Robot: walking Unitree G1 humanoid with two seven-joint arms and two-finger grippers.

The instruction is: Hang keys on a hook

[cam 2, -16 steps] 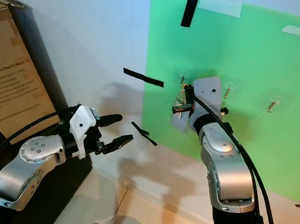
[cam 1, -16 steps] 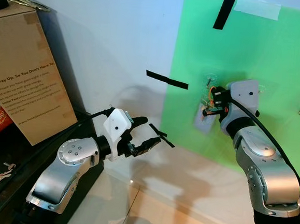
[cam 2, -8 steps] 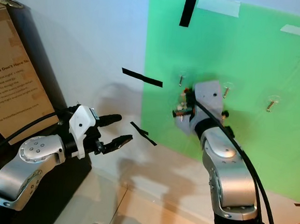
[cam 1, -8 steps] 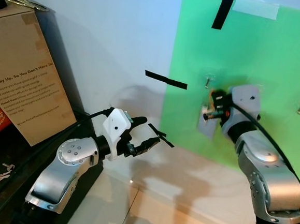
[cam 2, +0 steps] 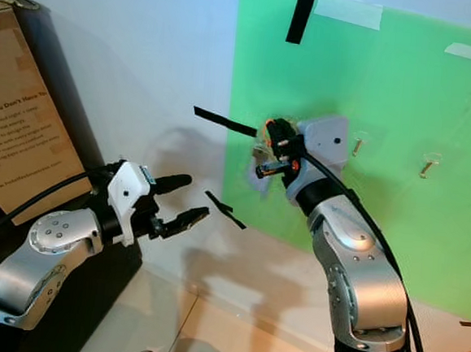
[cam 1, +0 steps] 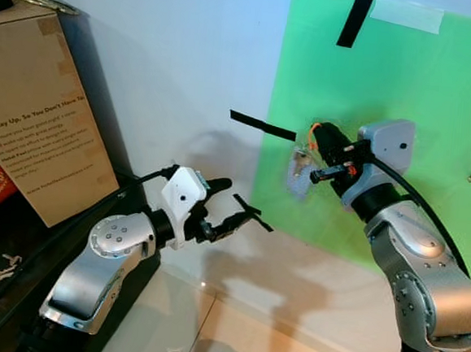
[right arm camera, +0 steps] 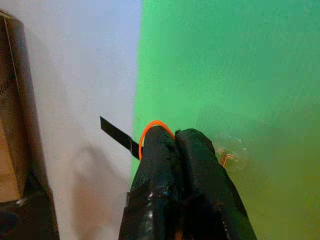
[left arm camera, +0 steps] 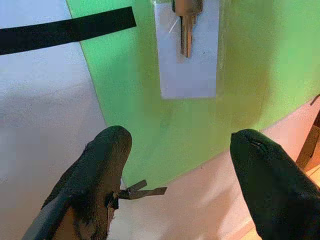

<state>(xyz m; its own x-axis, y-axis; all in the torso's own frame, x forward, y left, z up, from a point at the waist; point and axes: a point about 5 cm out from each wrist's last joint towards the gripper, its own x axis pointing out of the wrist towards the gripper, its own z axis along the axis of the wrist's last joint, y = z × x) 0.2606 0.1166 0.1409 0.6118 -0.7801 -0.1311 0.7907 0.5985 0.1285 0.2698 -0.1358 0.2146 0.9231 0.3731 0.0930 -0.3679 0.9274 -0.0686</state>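
Nearest me, the left end effector [cam 1: 232, 204] hovers spread and empty. Farther in, the right end effector [cam 1: 323, 153] is clenched on the orange key ring [right arm camera: 156, 125], the keys [cam 1: 300, 160] dangling against the green board [cam 1: 421, 93]. The hooks [cam 2: 357, 143] look bare; hanging seems left to do.

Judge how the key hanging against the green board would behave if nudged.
The key hangs blade down against the green board, so it would probably swing, not resist. It looks like thin metal: likely stiff and light. An orange ring loops one shut finger of the right gripper; if it is linked to the key, pulling away could drag it.
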